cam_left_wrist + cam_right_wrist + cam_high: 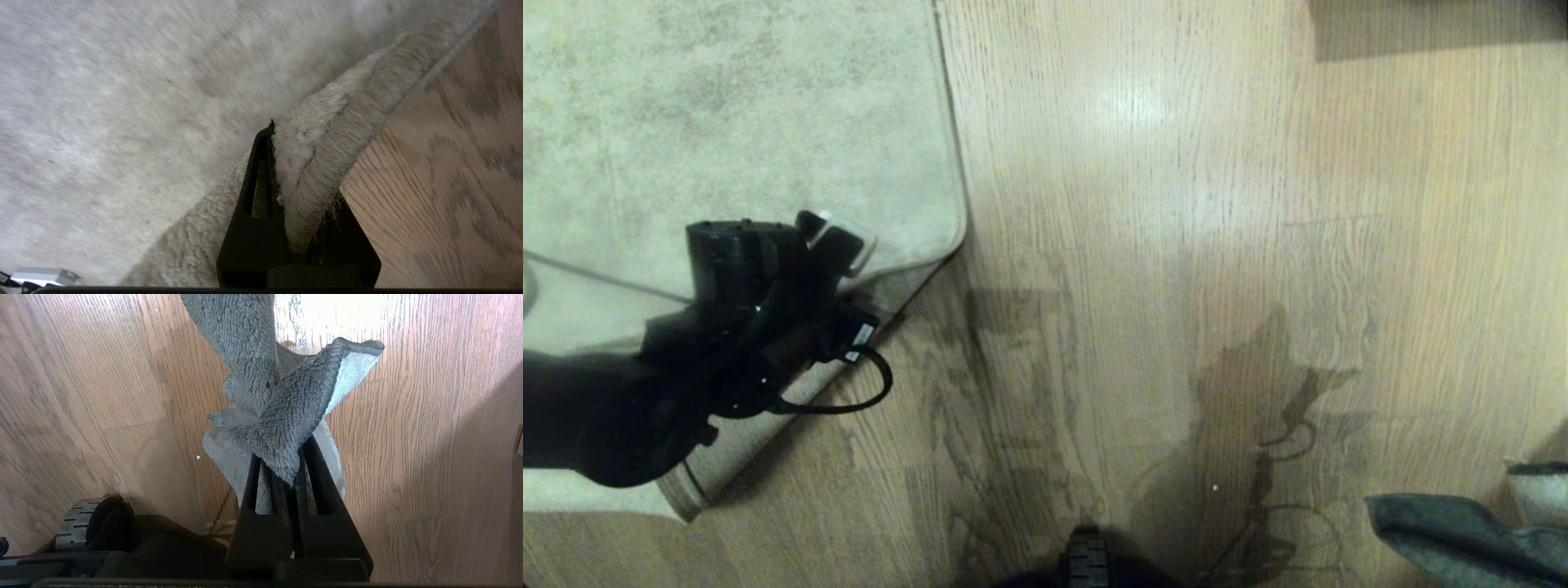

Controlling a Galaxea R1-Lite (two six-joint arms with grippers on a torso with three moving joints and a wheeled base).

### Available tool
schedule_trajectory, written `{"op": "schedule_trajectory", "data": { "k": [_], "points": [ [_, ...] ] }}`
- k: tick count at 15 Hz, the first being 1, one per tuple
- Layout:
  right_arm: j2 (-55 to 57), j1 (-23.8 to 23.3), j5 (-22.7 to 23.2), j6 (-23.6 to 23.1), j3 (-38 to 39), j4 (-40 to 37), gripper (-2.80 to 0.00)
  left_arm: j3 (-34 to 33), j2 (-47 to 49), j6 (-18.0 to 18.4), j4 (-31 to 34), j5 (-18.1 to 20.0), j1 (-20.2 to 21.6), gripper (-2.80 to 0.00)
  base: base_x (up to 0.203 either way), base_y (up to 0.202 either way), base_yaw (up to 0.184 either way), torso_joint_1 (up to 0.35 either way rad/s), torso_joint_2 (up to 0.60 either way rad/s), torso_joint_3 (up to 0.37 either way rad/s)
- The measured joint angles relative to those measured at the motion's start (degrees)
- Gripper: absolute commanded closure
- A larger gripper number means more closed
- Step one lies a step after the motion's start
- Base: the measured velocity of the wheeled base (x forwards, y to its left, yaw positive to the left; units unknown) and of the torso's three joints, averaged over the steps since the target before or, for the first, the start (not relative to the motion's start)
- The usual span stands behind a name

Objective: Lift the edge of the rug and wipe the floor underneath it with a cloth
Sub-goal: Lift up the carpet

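The left pincer [286,196] is clamped on the rug edge [322,163] at the rug's near corner (raised off the floor [1176,245]). At far right, the right pincer [292,477] grips the cloth [282,416] above bare planks.

Overhead head view; close wrist views

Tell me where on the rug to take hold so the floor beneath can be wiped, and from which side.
Grip the rug edge near the corner, coming in from the bare floor side: the thin border fits between the fingers and peels up easily. The left gripper is shut on it there, the corner lifted. The right gripper holds the cloth.
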State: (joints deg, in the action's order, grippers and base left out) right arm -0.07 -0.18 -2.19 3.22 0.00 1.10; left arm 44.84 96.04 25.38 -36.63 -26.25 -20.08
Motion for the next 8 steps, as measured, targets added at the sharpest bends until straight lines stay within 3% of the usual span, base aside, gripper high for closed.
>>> {"op": "schedule_trajectory", "data": {
  "k": [4,8],
  "points": [
    [0.0,0.0,0.0,0.0,0.0,0.0,0.00,-0.2,-2.3,-0.4,0.1,-0.6,0.0,0.00,0.000,0.000,0.000,0.000,0.00,0.000],
    [0.0,0.0,0.0,0.0,0.0,0.0,0.00,-0.5,-5.7,-0.8,3.3,-4.1,-0.3,0.00,0.000,0.000,0.000,0.000,0.00,0.000]
  ]
}}
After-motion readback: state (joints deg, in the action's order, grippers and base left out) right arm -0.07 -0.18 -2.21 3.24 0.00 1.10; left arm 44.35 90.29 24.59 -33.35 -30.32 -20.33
